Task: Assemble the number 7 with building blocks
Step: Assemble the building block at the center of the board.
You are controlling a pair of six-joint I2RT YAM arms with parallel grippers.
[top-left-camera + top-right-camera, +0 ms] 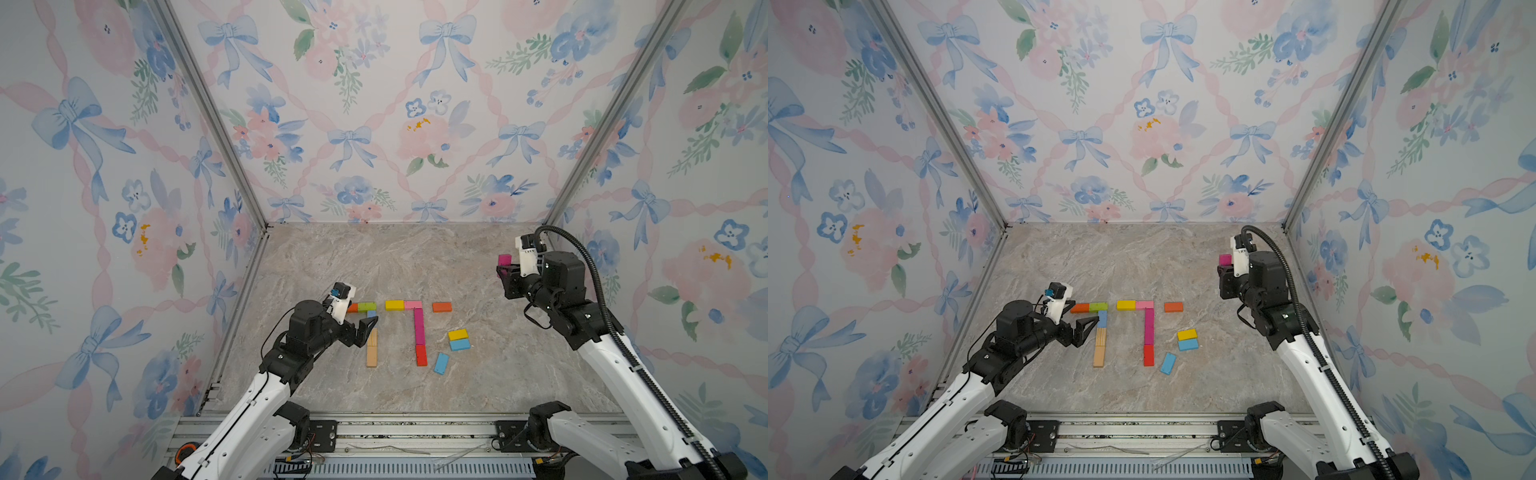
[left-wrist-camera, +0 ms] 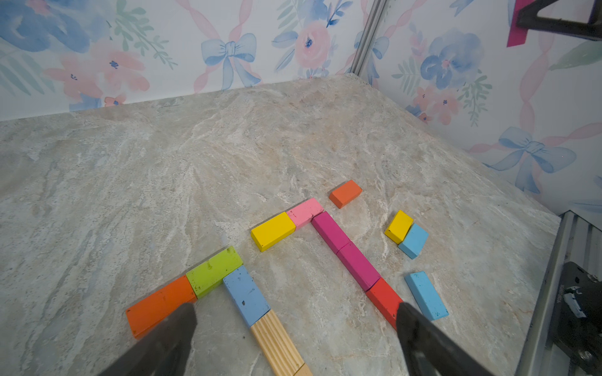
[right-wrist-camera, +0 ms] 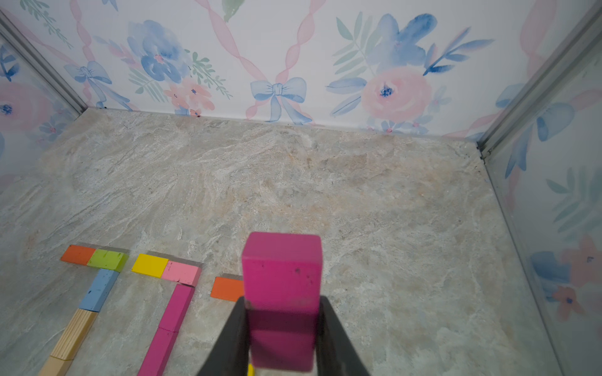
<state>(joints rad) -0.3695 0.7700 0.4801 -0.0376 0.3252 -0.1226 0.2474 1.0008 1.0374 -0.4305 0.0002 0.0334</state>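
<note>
While the left gripper (image 1: 368, 330) hovers wide and empty over the leftmost 7 (image 1: 371, 347), the right gripper (image 1: 504, 270) clamps a magenta block (image 1: 504, 260) (long axis across the fingers). It is held high, beyond and right of the lone orange block (image 1: 441, 306), which I judge it must join. The marble table (image 1: 415, 257) is flat, with floral walls (image 1: 374, 124) close behind.

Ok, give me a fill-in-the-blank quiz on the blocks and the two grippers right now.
The held block in the right gripper is ____.
The left gripper is ____ and empty.
The stem of two magenta blocks ends in a ____ block.
The green block touches an orange block and a ____ one.
Missing: magenta, open, red, blue.
</note>
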